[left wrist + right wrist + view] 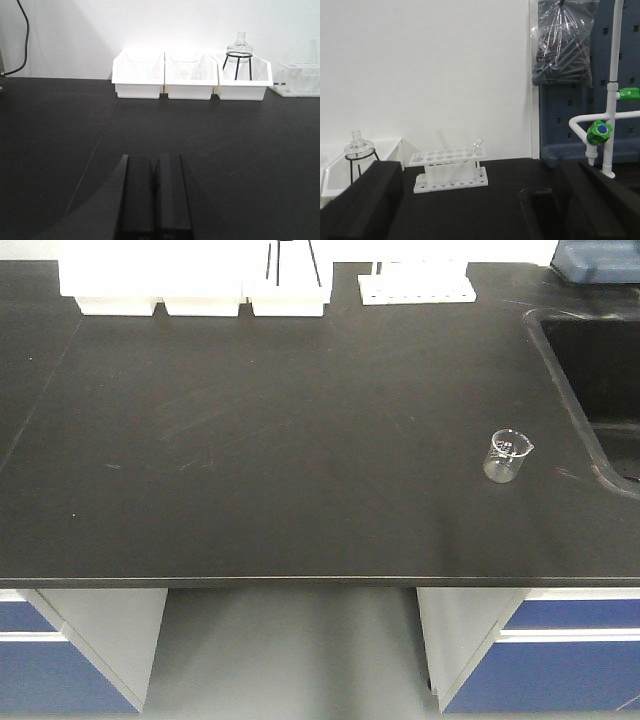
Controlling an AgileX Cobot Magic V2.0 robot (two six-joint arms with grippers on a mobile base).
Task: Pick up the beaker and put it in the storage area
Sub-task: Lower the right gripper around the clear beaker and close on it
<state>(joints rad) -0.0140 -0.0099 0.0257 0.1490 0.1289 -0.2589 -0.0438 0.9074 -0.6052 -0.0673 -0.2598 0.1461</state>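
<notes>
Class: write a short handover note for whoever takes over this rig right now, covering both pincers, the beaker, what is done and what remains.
Left pincer: shut, empty.
Right pincer: open, empty.
Small clear glass beaker: upright on the black benchtop, beside the black sink, untouched.
Done: nothing.
Left: grasp the beaker and carry it to the storage area, which no view shows.

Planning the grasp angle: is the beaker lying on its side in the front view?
No, the beaker stands upright on the black benchtop, with its open mouth facing up.
</notes>
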